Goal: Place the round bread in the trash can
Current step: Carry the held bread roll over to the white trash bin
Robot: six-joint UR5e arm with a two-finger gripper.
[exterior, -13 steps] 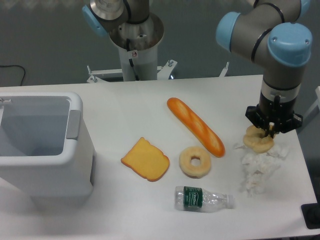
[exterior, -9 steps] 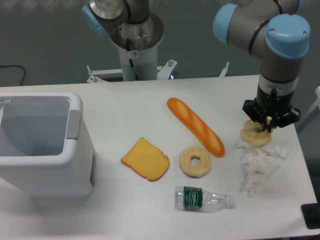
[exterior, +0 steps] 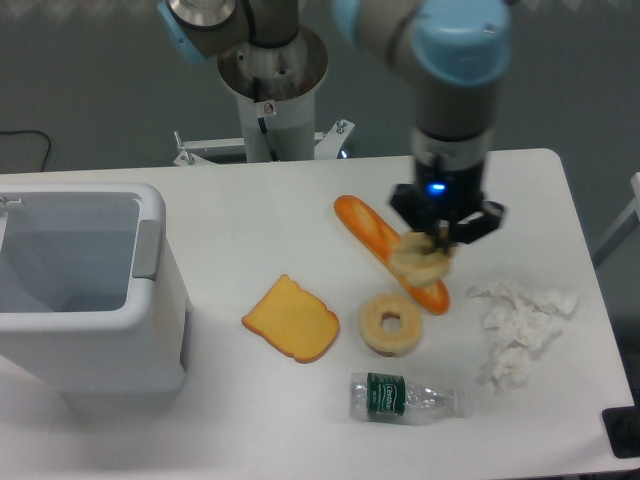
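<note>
Your gripper (exterior: 436, 243) has its jaws clamped on the round bread (exterior: 420, 265), which now hangs clear of the table, above the lower end of the baguette (exterior: 390, 252). In the last half second the arm has carried it left, away from the crumpled tissue (exterior: 518, 326) where it hung before, so the lift looks done and the carry is under way. The trash can (exterior: 95, 330) sits well apart at the far left, most of the table away, its opening unobstructed.
</note>
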